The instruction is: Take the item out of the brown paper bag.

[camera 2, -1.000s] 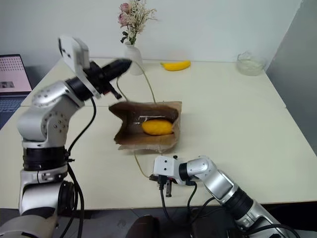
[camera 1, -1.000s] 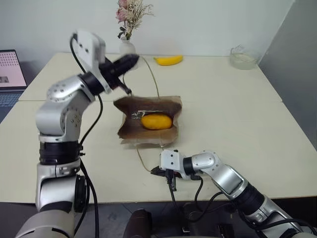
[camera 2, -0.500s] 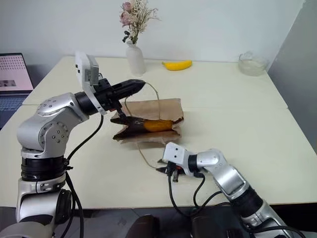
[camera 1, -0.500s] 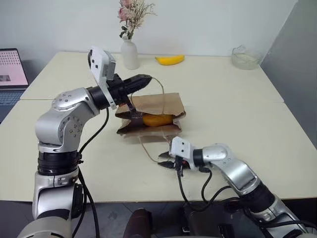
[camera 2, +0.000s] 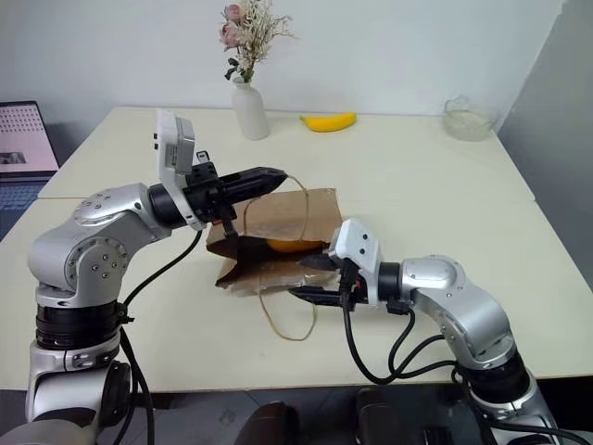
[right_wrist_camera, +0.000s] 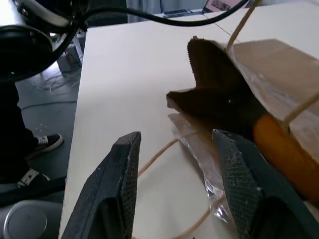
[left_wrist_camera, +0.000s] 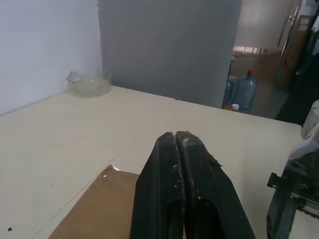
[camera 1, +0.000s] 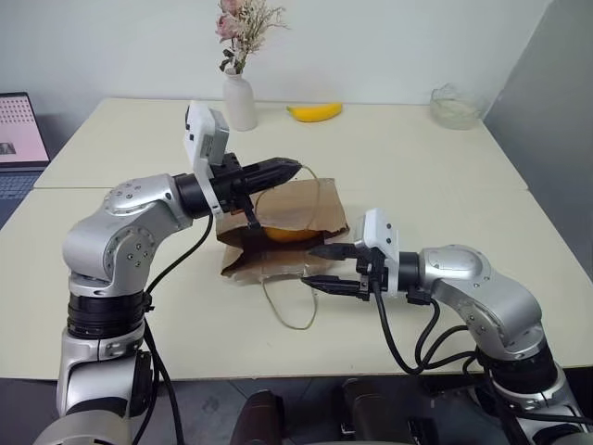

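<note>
Nearest me: right gripper (camera 1: 320, 268), fingers apart, nothing between them, tips just short of the brown paper bag (camera 1: 298, 209) mouth. One loose cord handle (camera 1: 289, 311) loops toward the table's (camera 1: 435, 185) near edge. Bag count 1, lying on its side, mouth facing me. Item (camera 1: 283, 233) count 1, orange, inside the bag, long axis left-right. Left gripper (camera 1: 283, 168), fingers together, pinching 2nd handle above the bag. Open table to the right. Far edge: 1 banana (camera 1: 314, 112), 1 vase (camera 1: 240, 102), 1 glass bowl (camera 1: 455, 108).

crumpled matt brown paper bag (camera 1: 296, 209) on a smooth matt table (camera 1: 445, 167).
</note>
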{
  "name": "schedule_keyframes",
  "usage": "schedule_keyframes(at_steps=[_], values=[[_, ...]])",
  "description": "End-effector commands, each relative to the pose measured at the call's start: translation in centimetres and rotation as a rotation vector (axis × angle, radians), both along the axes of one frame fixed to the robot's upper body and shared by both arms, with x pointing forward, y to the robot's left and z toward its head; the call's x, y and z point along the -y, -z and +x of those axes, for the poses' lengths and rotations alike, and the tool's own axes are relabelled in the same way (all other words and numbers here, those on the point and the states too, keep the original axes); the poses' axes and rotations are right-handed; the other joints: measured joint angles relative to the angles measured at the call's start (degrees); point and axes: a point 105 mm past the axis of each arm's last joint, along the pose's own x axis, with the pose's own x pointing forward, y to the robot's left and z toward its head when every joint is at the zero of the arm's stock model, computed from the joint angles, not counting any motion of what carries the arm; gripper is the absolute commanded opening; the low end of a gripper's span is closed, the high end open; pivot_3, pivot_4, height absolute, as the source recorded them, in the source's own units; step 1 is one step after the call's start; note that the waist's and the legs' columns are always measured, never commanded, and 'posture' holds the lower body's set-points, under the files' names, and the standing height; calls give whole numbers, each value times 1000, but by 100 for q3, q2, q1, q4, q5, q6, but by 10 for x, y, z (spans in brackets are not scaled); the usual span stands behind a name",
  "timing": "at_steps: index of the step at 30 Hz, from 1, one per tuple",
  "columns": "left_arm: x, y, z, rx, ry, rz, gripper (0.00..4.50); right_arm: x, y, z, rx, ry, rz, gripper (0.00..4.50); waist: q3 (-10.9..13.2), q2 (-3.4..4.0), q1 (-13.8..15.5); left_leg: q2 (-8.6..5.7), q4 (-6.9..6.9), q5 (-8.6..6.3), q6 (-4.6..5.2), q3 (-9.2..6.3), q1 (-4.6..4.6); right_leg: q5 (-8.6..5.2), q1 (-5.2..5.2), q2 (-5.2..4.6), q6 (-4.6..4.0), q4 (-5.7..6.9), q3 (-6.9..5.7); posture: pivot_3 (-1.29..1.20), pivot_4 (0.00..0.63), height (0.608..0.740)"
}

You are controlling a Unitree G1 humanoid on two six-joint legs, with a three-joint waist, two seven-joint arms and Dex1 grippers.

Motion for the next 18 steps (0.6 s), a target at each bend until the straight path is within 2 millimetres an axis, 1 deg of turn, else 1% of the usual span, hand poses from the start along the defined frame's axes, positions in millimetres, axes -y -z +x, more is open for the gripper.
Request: schedule_keyframes(at_steps=[1,5,9,12,15,18], values=[[-5,-22,-1,74,-5,-15,0,-12,2,8,36,41,-4,2371,0,0,0,0,0,0,0,2,-1,0,0,0,0,-1,1,0,150,740],[-6,-24,0,79,-3,-11,0,-23,7,32,88,169,-11,2371,0,1,-5,-2,0,0,0,8,-1,0,-3,-1,0,-2,7,0,150,740],[-7,-26,0,78,-4,-21,0,-33,5,50,82,283,36,2371,0,1,-2,0,0,0,0,6,-6,0,-9,-1,0,-1,5,0,150,740],[-9,-28,0,76,-7,-34,0,-40,10,64,76,364,35,2371,0,1,-3,2,-1,0,0,7,-9,0,-12,-1,0,-1,6,0,150,740],[-9,-31,2,68,-15,-59,0,-41,16,69,139,376,-31,2974,1,1,-3,0,-2,0,0,8,-10,0,-13,-2,0,-1,7,0,150,740],[-11,-38,5,54,-25,-107,0,-39,19,73,210,392,-84,4108,1,1,0,-2,-1,0,0,8,-12,0,-13,-3,0,-4,6,0,150,740]])
